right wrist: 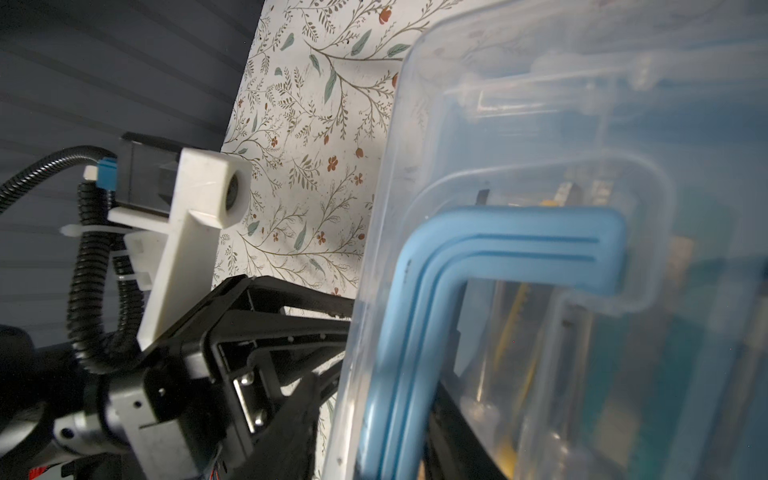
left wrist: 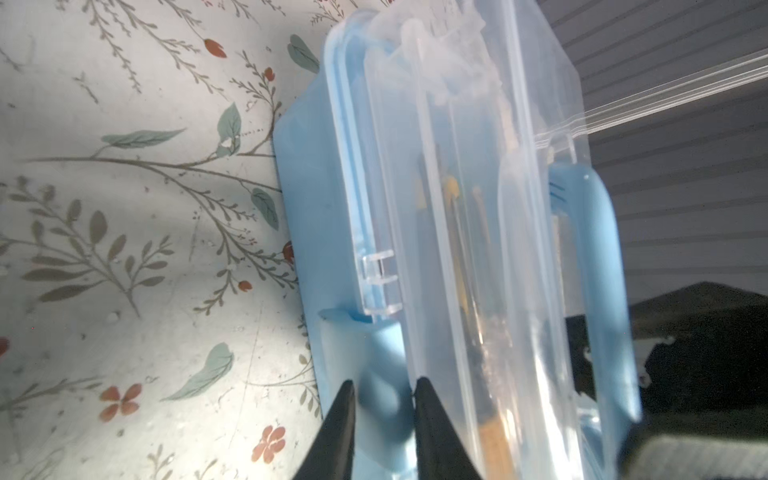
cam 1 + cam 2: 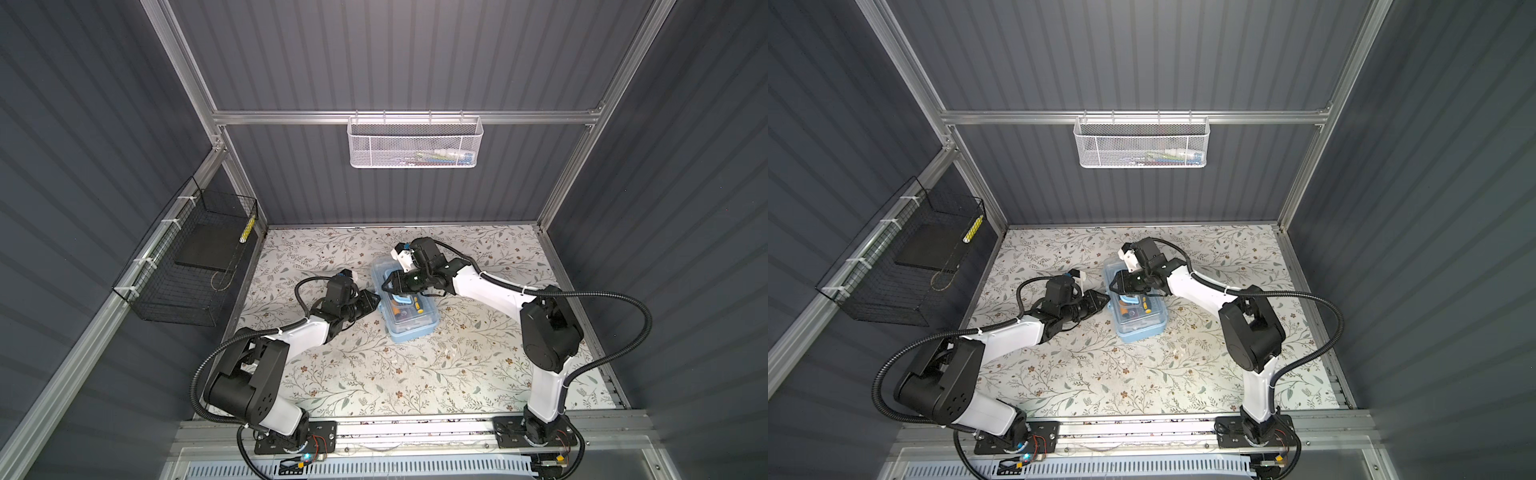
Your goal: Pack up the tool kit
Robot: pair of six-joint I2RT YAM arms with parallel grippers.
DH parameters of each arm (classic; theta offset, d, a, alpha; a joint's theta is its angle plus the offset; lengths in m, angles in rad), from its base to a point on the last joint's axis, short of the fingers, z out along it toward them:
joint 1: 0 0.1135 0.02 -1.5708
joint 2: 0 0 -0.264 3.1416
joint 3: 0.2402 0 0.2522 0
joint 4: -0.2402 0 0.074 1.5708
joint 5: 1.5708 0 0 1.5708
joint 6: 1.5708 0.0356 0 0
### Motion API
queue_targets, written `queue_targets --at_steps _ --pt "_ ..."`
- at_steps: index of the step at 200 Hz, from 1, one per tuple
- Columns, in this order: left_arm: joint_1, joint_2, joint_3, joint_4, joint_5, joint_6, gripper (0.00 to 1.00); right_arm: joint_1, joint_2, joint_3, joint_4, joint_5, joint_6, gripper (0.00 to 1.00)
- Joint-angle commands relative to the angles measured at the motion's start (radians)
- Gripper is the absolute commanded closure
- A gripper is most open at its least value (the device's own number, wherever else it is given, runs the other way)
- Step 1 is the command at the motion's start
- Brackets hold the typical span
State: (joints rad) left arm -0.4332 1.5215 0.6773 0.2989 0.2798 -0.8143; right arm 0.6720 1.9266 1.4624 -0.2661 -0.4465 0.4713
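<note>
The box (image 3: 415,328) lies flat in the middle of the table (image 3: 374,374), slightly askew. Its clear lid (image 2: 478,166) is down over the tools (image 3: 417,308), whose yellow and black show through it, so the packing itself looks done and what remains is, I judge, the fastening. That would explain the left claw (image 2: 384,395). It comes in low from the side, level with the seam between lid and base, and its two black tips are drawn close on the blue latch (image 2: 380,357), pinching it where it would have to swing up over the lid's edge. The right claw (image 3: 385,286) reaches from above onto the lid at the blue handle (image 1: 519,257). In the right wrist view one leg of the handle runs between its fingers, which stand only partly apart, but whether they bite on it or merely straddle it I cannot tell (the near finger is a blur). Its place makes sense as a brace: pressing there would stop the light box sliding or tipping as the other arm works sideways at the latch, and would hold the seam shut so the catch can seat.
</note>
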Motion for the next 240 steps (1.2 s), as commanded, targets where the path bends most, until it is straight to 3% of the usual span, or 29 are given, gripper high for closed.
queue_targets --at_steps 1,83,106,154,195,240 --pt "-0.010 0.022 0.004 -0.030 0.025 0.013 0.73 0.037 0.109 -0.059 -0.153 -0.001 -0.013 0.58" --pt "-0.010 0.012 -0.017 0.024 0.017 -0.024 0.73 0.037 0.104 -0.065 -0.148 -0.008 -0.010 0.58" --pt "-0.009 -0.033 -0.039 0.027 -0.019 -0.018 0.63 0.037 0.079 -0.066 -0.147 0.004 -0.016 0.57" --pt "-0.006 -0.070 0.057 -0.072 -0.130 0.077 0.57 0.013 0.005 -0.020 -0.202 0.073 -0.031 0.55" --pt "0.013 -0.069 0.131 -0.110 -0.157 0.108 0.55 -0.031 -0.065 0.019 -0.206 0.093 -0.024 0.50" --pt "0.025 -0.142 0.145 -0.275 -0.282 0.154 0.55 -0.078 -0.148 0.053 -0.188 0.136 -0.011 0.48"
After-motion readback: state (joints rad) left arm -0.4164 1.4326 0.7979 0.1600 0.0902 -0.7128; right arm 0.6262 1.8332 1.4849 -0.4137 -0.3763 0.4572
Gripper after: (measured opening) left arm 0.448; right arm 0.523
